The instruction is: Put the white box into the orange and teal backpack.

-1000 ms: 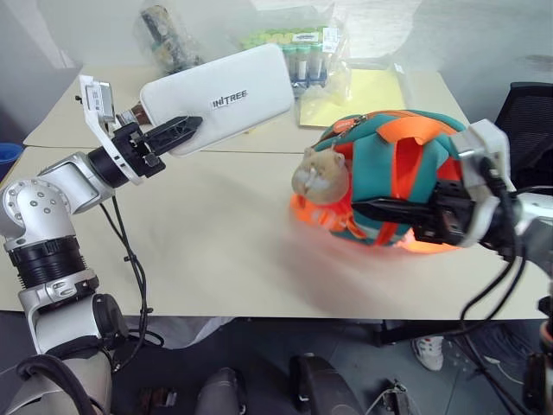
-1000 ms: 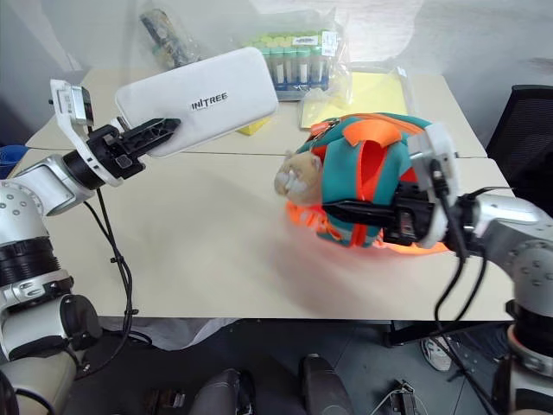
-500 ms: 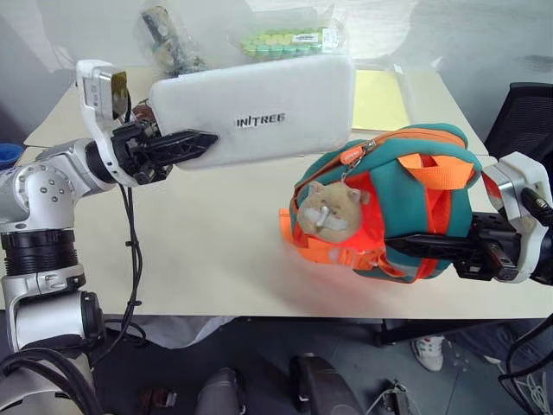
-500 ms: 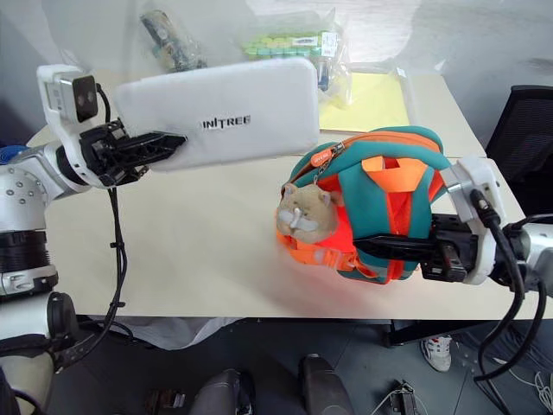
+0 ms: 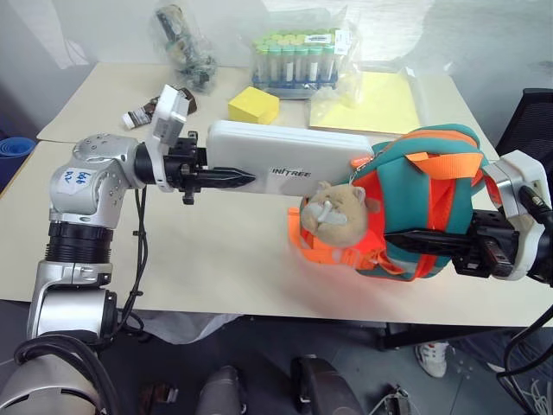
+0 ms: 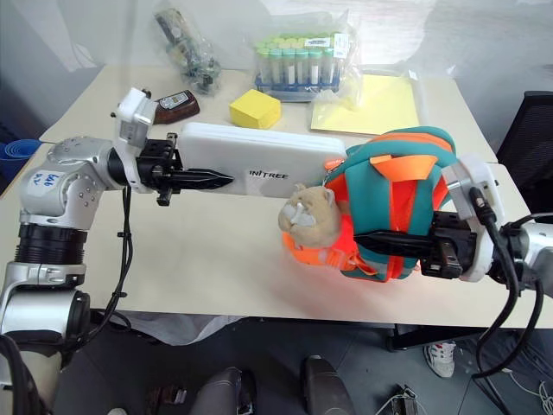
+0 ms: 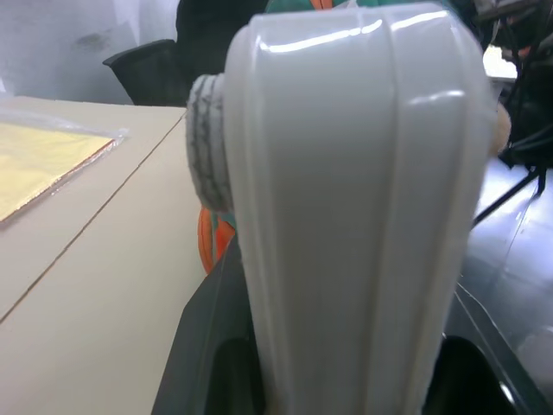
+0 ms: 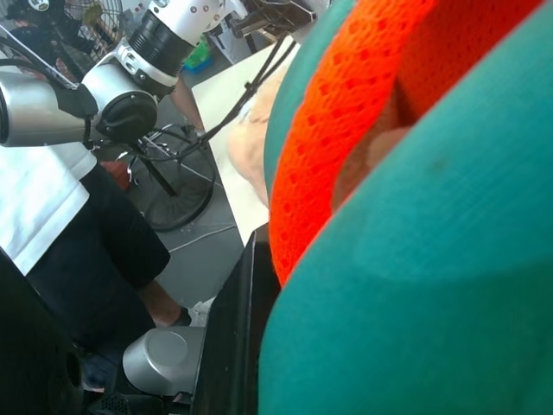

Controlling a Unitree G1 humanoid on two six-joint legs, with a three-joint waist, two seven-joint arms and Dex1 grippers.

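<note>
- One white box (image 5: 289, 159), flat, rounded corners, small dark lettering, held level above the middle of the counter (image 5: 216, 251); its far end touches the backpack's top.
- One orange and teal backpack (image 5: 415, 212), tan plush animal (image 5: 339, 207) hanging in front, standing on the right part of the counter.
- Left gripper (image 5: 226, 177): fingers clamped on the box.
- Right gripper (image 5: 423, 242): fingers closed on the backpack.
- One yellow block (image 5: 253, 105) near the far edge.

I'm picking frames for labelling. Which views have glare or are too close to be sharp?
Left wrist view: the white box sits right at the lens, soft, with bright glare streaks along its top. Right wrist view: the orange and teal backpack is pressed close and blurred. Left and right eye views: evenly lit and sharp.
</note>
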